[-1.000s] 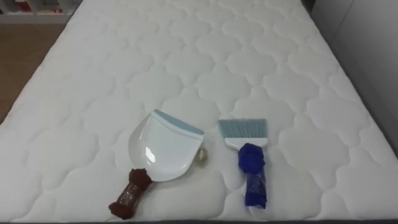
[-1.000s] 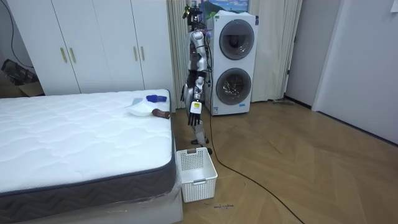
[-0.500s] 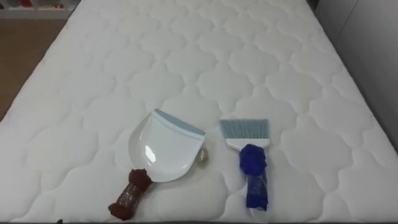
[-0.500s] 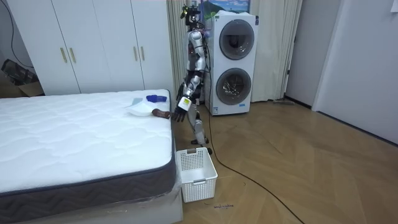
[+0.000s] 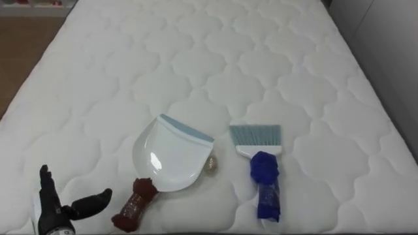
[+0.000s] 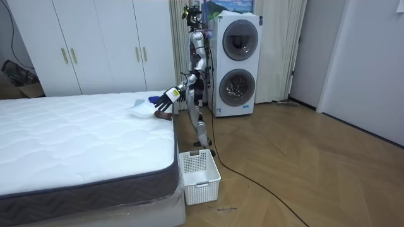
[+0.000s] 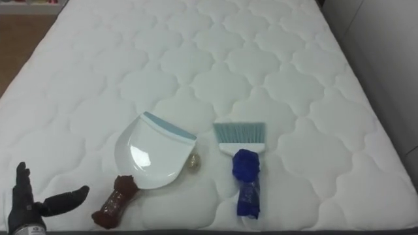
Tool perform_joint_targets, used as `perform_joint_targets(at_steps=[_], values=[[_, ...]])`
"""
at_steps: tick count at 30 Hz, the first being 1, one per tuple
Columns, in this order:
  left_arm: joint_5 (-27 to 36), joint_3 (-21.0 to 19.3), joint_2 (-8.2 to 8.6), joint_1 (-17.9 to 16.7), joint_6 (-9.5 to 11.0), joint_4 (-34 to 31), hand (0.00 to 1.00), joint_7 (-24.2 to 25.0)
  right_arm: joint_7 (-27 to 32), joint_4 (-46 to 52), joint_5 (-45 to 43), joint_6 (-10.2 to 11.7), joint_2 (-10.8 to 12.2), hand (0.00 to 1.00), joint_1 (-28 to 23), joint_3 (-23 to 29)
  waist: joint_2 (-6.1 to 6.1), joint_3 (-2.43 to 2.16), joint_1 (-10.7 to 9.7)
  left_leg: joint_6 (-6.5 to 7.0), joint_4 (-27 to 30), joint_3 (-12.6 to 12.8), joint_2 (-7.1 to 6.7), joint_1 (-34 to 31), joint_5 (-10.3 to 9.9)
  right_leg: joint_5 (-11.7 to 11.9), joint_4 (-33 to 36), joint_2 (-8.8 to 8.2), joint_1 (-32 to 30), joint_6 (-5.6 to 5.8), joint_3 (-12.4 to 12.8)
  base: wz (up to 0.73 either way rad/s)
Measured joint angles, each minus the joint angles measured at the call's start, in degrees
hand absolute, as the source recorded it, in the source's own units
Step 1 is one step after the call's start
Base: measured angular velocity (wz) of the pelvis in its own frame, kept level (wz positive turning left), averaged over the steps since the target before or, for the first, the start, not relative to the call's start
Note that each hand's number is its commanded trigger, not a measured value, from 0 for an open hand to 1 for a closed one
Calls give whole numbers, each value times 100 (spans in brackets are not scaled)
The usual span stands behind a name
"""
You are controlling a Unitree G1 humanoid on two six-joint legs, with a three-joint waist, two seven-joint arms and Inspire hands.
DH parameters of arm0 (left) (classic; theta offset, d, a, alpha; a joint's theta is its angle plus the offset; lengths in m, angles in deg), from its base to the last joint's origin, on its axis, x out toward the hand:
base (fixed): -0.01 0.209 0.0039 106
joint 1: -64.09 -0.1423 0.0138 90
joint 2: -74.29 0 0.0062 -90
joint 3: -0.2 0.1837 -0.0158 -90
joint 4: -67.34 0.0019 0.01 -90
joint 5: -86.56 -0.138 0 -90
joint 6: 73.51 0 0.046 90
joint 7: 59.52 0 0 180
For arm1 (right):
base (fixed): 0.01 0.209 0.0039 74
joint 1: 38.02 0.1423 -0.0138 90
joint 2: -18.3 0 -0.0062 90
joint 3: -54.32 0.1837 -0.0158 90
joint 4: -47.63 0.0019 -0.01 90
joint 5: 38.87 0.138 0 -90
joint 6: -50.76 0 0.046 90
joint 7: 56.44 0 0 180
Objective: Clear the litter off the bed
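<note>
While left robot hand (image 5: pixel 55 211) hovers splayed, dustpan (image 5: pixel 171 153), brush (image 5: pixel 262 166), perhaps crumb (image 5: pixel 211 164) between

I'm working in a home bedroom: a quilted bed (image 6: pixel 82 132) at lower left, white wardrobes (image 6: pixel 95 44) at upper left, stacked washing machines (image 6: pixel 238 63) at top centre, and a wooden floor (image 6: pixel 303 176).

White wardrobe (image 6: pixel 95 47) and stacked washing machines (image 6: pixel 238 63) line the wall.

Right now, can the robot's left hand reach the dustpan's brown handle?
Probably yes. The left hand hovers open over the mattress, just left of the brown handle of the dustpan, with only bare mattress between them. The brush lies on the dustpan's far side, out of the way.
</note>
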Motion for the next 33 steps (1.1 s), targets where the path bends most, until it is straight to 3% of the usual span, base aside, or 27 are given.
perform_joint_targets(at_steps=[6,12,16,20,21,33], values=[[0,220,-73,23,0,-129,0,-13,-31,-31,95,-7,-1,0,20,-22,6,4,-12,0,1,16,-2,-5,0,1,3,-3,-3,2,-8,0],[7,565,-72,228,0,-129,0,-22,-25,-44,213,-15,-14,0,74,-436,-10,6,-1,2,28,32,5,-203,3,10,34,6,-205,-2,14,-1],[9,743,-71,421,-1,205,0,-7,-26,-45,316,-87,-15,0,101,-465,-36,19,-18,4,32,-2,8,-298,39,62,11,12,-274,-11,-4,1],[1,875,-71,665,2,334,0,40,-28,-49,410,-97,-14,0,220,-470,-31,47,-49,8,112,-54,14,-512,41,115,1,22,-402,-10,-37,5],[-3,924,-71,738,11,435,0,45,-28,-51,410,-86,-14,0,256,-470,-28,74,-79,13,114,-64,8,-522,44,118,1,18,-406,-6,-50,5],[-241,1159,-70,785,12,666,0,104,-29,-245,412,-66,-8,0,513,-465,-21,74,-192,14,110,-55,19,-715,48,119,13,17,-624,-6,-92,-1]])
